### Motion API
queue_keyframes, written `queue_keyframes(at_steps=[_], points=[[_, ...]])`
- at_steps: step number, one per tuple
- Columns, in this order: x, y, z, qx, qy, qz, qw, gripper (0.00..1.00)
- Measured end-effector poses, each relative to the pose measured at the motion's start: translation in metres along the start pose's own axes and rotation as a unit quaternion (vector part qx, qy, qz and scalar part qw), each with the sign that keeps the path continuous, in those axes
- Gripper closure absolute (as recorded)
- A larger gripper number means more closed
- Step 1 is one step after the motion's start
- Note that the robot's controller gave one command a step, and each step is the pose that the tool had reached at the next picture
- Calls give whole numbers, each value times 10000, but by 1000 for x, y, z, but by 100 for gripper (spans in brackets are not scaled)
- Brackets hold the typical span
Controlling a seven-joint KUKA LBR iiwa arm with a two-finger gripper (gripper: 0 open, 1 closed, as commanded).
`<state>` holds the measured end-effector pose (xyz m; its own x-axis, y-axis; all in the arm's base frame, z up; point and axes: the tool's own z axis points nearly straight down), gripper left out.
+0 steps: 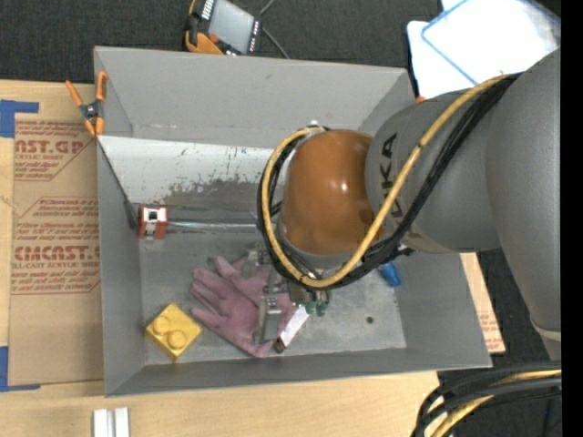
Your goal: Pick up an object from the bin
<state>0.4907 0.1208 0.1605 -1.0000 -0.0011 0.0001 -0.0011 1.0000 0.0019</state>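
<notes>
Camera view: the claw hangs over the purple glove at lower centre; spread or pinching, I cannot tell. Best gather a thick fold before lifting.

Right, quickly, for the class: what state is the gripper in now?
Gripper: cannot be told whether open or closed; it is down at the pink glove on the bin floor.

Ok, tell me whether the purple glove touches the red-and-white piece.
Apart. The camera view shows bare bin floor between the purple glove and the red-and-white piece.
</notes>
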Motion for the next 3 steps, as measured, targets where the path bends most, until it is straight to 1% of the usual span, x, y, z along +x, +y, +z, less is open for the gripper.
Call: queue_keyframes(at_steps=[1, 2, 3], points=[[0, 0, 0, 0, 0, -1, 10000, 0], [-3, 3, 86, 5, 19, -232, 9997, 0], [-1, -5, 89, -24, -94, -240, 9997, 100]])
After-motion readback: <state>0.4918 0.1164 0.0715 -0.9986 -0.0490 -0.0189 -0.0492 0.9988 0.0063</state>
